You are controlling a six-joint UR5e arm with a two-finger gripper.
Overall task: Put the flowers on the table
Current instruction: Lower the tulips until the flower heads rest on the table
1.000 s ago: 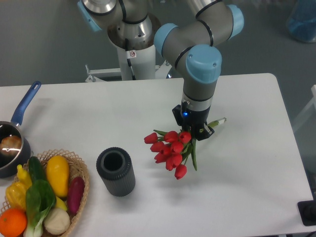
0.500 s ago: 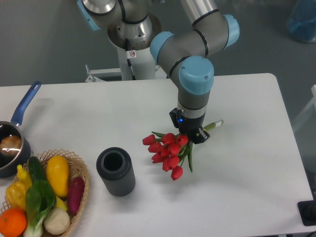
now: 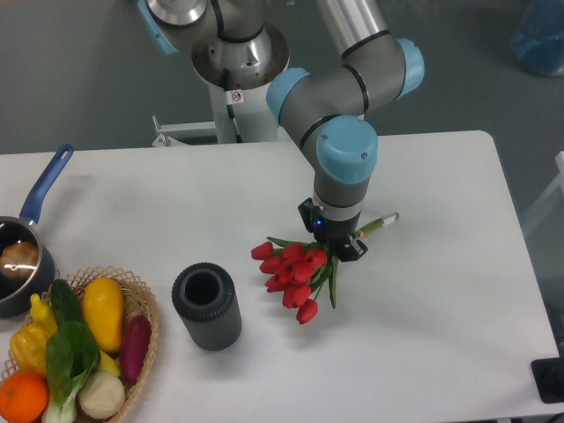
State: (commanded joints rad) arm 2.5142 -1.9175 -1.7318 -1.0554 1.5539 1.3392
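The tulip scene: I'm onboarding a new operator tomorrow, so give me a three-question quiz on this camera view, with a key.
1. True or false: the flowers lie inside the wicker basket.
2. Which stands nearest the flowers? A) grey cylinder B) saucepan C) orange
3. Fill in: the gripper is closed on the bunch near its ____, stem ends poking out behind.

Key:
1. False; the gripper holds them over the table.
2. A
3. stems
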